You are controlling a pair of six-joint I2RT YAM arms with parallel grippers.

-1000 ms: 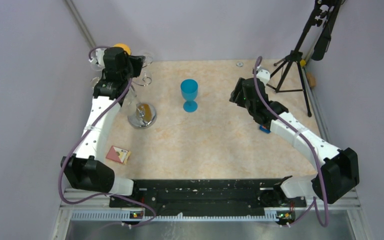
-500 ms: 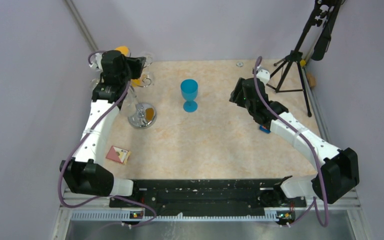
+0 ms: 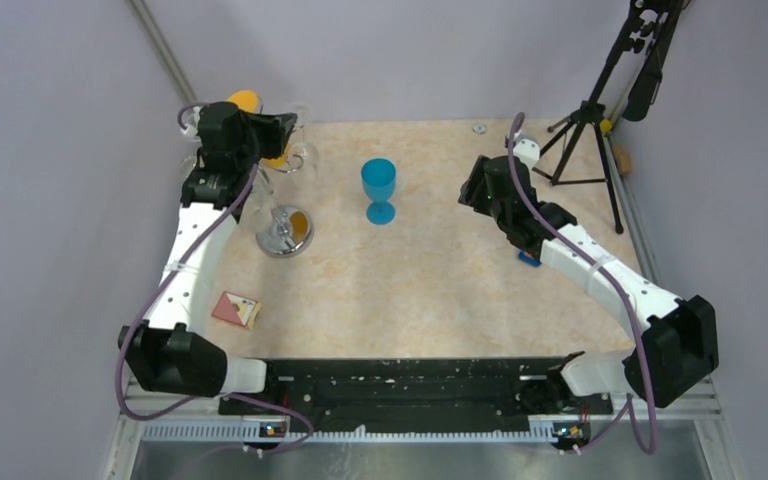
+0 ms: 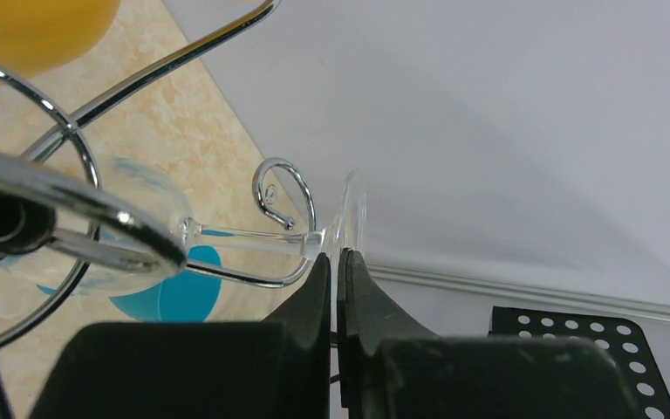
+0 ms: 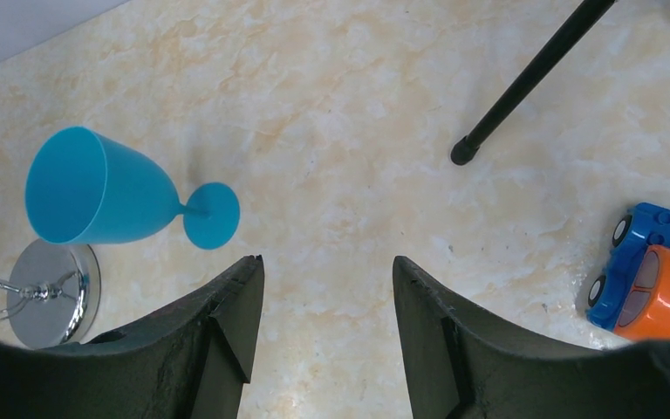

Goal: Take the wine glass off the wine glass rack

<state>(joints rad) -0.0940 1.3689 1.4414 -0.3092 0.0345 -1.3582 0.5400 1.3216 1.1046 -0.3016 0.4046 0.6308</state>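
A: Counter: beige marble, cream veining. Goblet?
B: Solid turquoise-blue. Wine glass rack chrome, mirror-bright base. Wine glass clear.
A: Near-left corner: card, red and cream.
B: Right edge: toy car, blue and orange. Tripod black. Arms white, black joints, purple cables.

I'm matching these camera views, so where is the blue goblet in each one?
Top external: blue goblet at centre, toward the back.
Left wrist: goblet lower left, behind rack wires.
Right wrist: goblet on the left.
Shared landmark: the wine glass rack.
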